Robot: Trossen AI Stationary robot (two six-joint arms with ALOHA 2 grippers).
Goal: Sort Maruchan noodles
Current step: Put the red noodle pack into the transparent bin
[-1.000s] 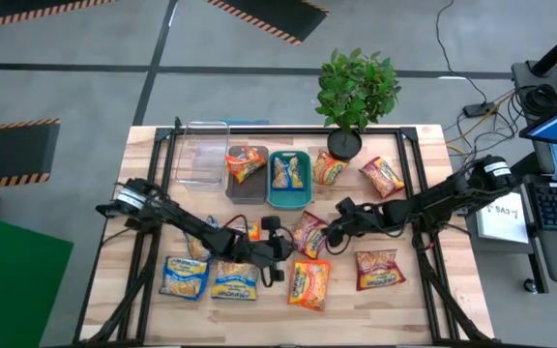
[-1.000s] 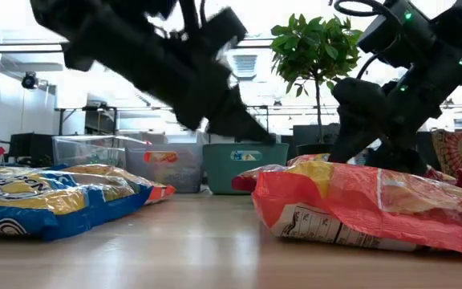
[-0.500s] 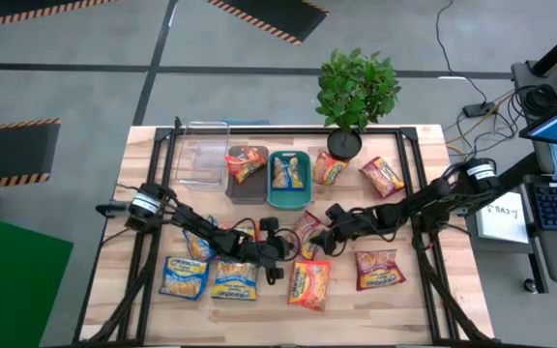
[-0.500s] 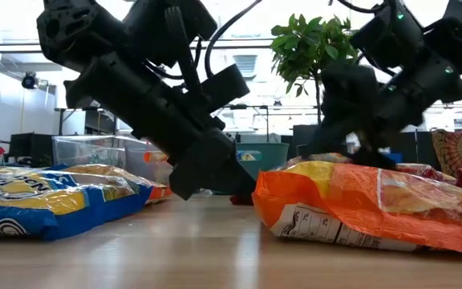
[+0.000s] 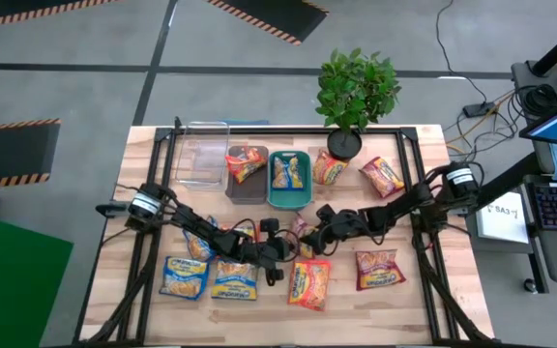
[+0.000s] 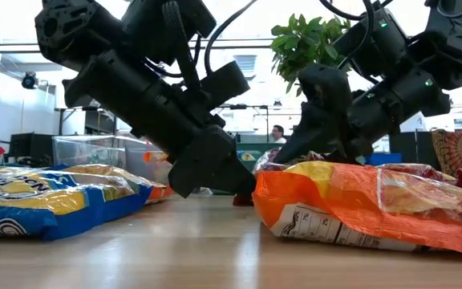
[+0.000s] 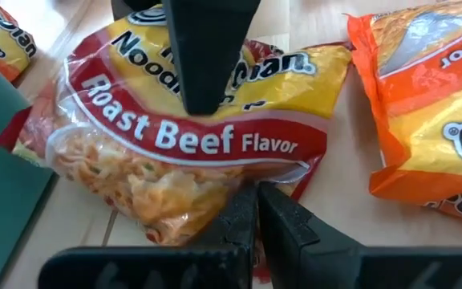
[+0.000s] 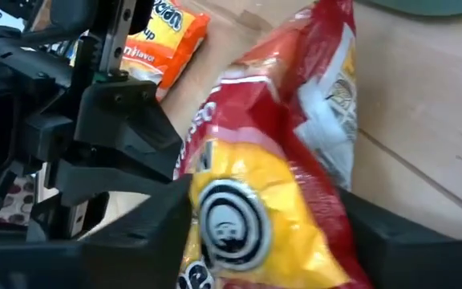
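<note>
Change: right pincer [image 5: 309, 235] brought in from the right side of the tabletop [image 5: 424, 290] toward the centre, now over the red roast beef packet [image 5: 302, 232]; left arm lowered to the same spot.
Right pincer: fingers set one on each side of the red roast beef packet [image 8: 279, 193], wide but apparently closing; firm hold not yet clear.
Left pincer [image 7: 257, 210]: fully closed, empty, tips just at the packet's near edge, probably pinning or steadying it for the other arm.
Packet: tipped up and bent between the pincers, centre, just in front of the teal bin [image 5: 289, 180].
Other noodles: one packet in the grey bin [image 5: 248, 184], one in the teal bin, others loose; clear bin [image 5: 202, 152] without packets.
Stage: grasp under way, sorting barely started.
</note>
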